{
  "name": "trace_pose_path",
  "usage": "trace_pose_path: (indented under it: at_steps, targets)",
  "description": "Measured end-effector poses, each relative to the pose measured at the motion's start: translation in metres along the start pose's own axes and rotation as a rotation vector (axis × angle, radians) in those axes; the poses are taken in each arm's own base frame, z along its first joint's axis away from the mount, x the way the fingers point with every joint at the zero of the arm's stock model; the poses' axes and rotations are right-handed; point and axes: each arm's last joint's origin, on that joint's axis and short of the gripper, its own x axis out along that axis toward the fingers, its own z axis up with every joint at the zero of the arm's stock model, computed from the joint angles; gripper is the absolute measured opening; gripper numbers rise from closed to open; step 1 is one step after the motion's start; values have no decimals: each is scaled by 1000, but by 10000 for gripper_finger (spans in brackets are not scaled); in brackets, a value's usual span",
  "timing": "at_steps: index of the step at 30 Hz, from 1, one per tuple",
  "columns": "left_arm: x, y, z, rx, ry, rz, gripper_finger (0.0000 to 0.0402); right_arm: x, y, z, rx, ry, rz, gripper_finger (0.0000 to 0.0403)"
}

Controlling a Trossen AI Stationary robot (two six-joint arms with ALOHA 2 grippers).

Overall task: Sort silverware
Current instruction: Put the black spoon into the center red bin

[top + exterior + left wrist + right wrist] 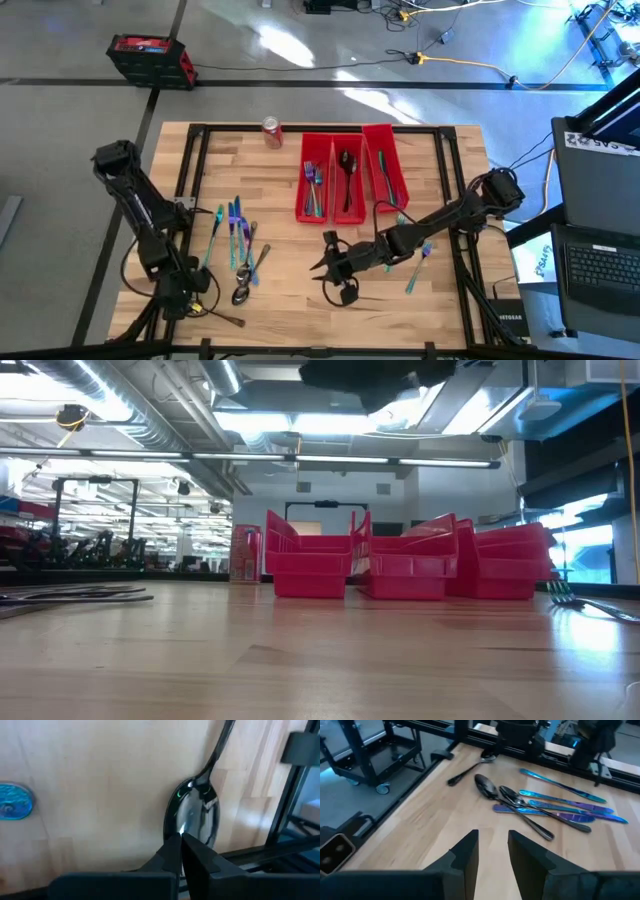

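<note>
Silverware [238, 240] loose on counter [290, 300] left of red bins [348, 180]; more lies inside the bins. Left pincer [181, 840] pressed together at a dark spoon [195, 815] bowl near counter's front-left corner. Right pincer [492, 845] apart, empty, front of bins.

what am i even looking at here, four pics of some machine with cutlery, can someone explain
It is a robot with two dark arms at a wooden table, each ending in a two-finger claw. One picture looks down from above, one looks level across the tabletop, and two come from cameras on the wrists. Loose silverware lies on the left; three red bins at the back hold sorted pieces, with a soda can beside them. The left claw is shut over a dark spoon at the near left corner. The right claw hovers mid-table, open and empty.
</note>
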Motion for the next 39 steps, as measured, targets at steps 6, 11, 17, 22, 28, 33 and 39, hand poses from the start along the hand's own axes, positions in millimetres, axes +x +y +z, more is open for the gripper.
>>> trace_pose_path:
  at_steps: [6, 11, 17, 22, 28, 33, 39]
  targets:
    - [6, -3, 2, 1, 9, -22, 0, 0, -1, -1, 4, 8, -10, 89]
    - [12, -7, 4, -3, -12, -44, 0, 0, -1, -1, 4, 8, -16, 89]
    - [23, -10, 8, -20, -31, -46, 0, 0, -1, -1, 5, 7, -17, 89]
    - [26, -13, 9, -34, -46, -66, 0, 0, -1, -1, 5, 7, -17, 89]
    - [26, -12, 11, -77, -55, -63, 0, 0, -1, -1, 6, 7, -18, 89]
    - [24, -10, 20, -101, -76, -67, 0, 0, -1, -1, 6, 7, -18, 89]
    - [22, -6, 32, -101, -110, -71, 0, 0, -1, -1, 6, 7, -18, 89]
